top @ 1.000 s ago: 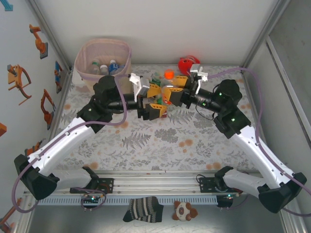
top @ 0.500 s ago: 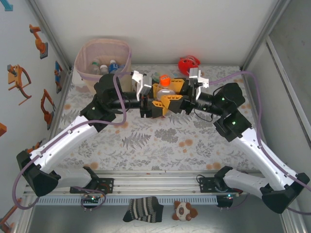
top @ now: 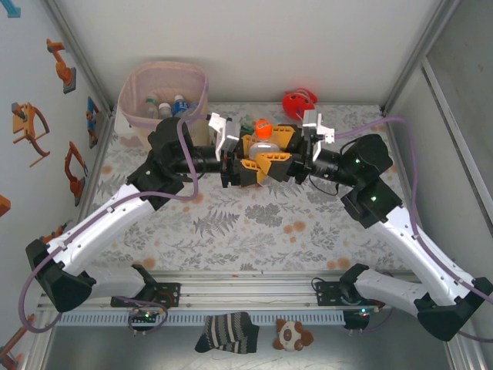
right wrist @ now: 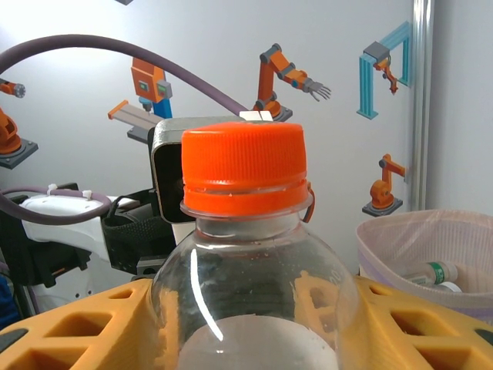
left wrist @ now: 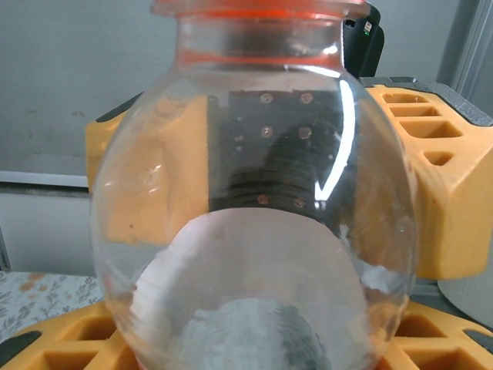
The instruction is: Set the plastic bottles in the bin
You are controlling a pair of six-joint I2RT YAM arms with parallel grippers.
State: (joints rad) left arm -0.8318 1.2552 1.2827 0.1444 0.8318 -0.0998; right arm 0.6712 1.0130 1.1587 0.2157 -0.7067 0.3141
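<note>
The left arm [top: 100, 223] and right arm [top: 408, 239] are clad in white shells along the long links, with black housings at joints and bases. A purple-grey cable [right wrist: 115, 44] is strung along each. The left gripper [top: 248, 159] and right gripper [top: 279, 150] are fitted with chunky orange fingers [right wrist: 69, 324] with recessed pockets; what seem to be screw heads [left wrist: 266, 99] are dotted across a black plate [left wrist: 246, 154].

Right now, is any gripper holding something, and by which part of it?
The right gripper holds the clear orange-capped bottle by its body, below the shoulder. The left gripper flanks that body too; whether it grips cannot be told.
</note>
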